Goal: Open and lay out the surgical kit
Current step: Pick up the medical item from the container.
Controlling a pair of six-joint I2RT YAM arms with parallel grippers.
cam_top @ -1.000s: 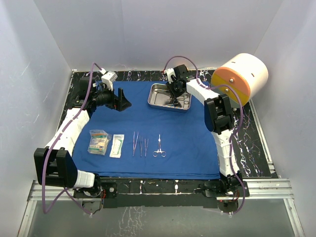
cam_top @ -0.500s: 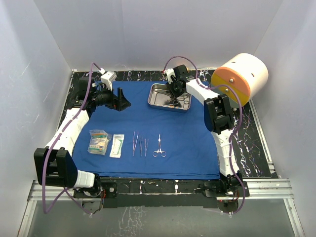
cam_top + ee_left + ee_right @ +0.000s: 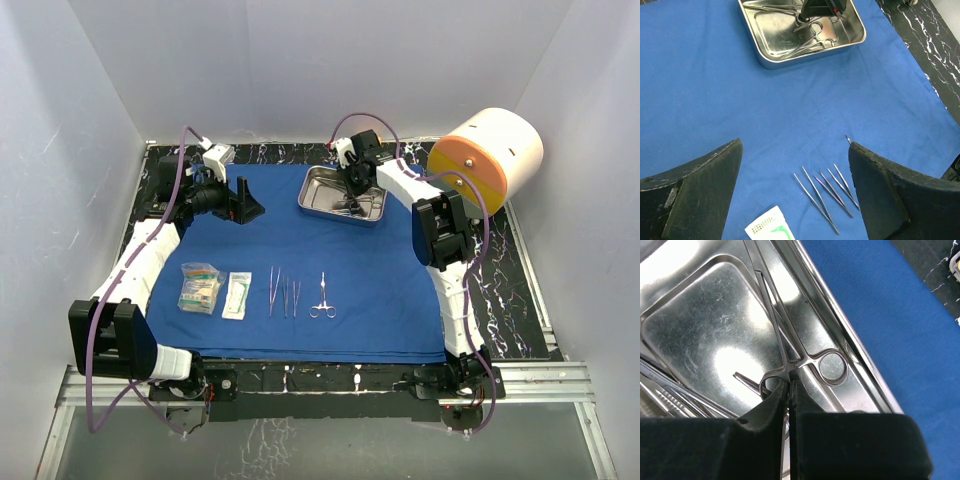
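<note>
The royal-blue cloth [image 3: 340, 270] lies spread flat. The steel tray [image 3: 312, 200] stands at its far edge with several instruments inside. My right gripper [image 3: 352, 193] is down in the tray. In the right wrist view it [image 3: 790, 385] is shut on a scissors-like clamp [image 3: 832, 365] just below the finger rings. My left gripper [image 3: 250, 208] is open and empty, held above the cloth left of the tray. Slender forceps [image 3: 284, 292], a clamp [image 3: 322, 297] and two clear packets [image 3: 199, 287] lie in a row near the front. The left wrist view shows the forceps [image 3: 827, 195] too.
A big white-and-orange cylinder [image 3: 487, 155] stands at the far right beside the right arm. White walls close in the black marbled table [image 3: 520, 300] on three sides. Blue cloth lies bare between the tray and the row of instruments.
The right gripper and the tray have shifted very slightly to the left. The left arm has hardly moved.
</note>
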